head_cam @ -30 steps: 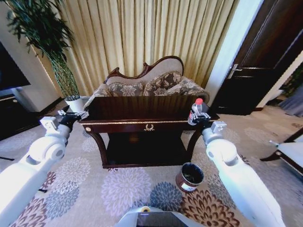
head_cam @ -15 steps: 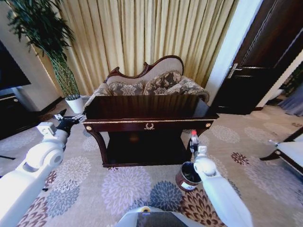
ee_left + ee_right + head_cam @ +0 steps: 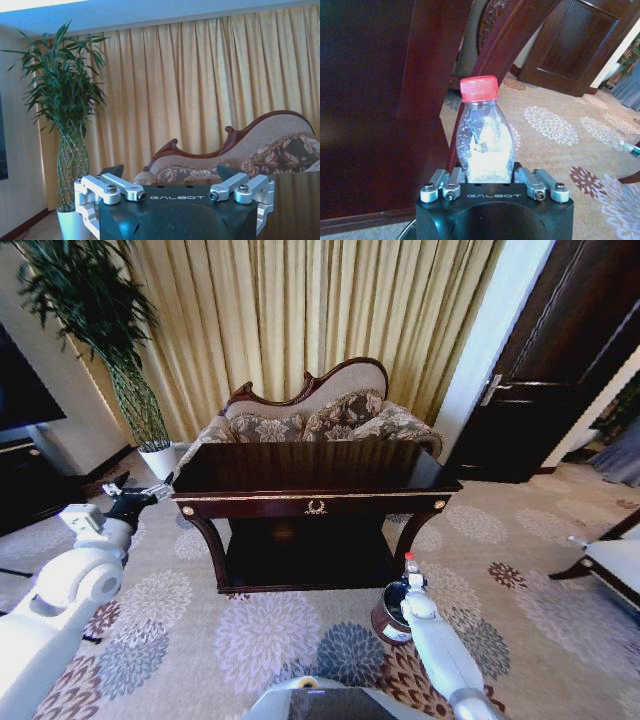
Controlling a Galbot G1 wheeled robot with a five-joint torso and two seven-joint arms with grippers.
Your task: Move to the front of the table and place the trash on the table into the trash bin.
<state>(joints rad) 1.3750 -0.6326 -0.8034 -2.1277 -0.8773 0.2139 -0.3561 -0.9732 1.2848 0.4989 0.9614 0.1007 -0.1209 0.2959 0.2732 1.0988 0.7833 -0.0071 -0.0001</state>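
Observation:
My right gripper [image 3: 409, 580] is opening around the clear bottle [image 3: 408, 566] with its red cap up, held low just over the round dark-brown trash bin [image 3: 397, 616] on the carpet by the table's right leg. In the right wrist view the bottle [image 3: 484, 145] stands between the fingers of the right gripper [image 3: 487, 176]. The dark table [image 3: 310, 468] has a bare glossy top. My left gripper [image 3: 138, 496] hovers off the table's left end, and the left wrist view shows this gripper [image 3: 169, 172] open with nothing in it. A small pale bit [image 3: 163, 488] shows by the table's left corner.
A patterned sofa [image 3: 310, 415] stands behind the table before yellow curtains. A tall plant in a white pot [image 3: 158, 458] is at the back left. A dark door [image 3: 560, 370] is at the right, and a chair edge [image 3: 610, 565] at the far right. Flowered carpet lies in front.
My right arm has carried the bottle from the table's right end down to just above the trash bin. My left gripper has drawn back a little to the left.

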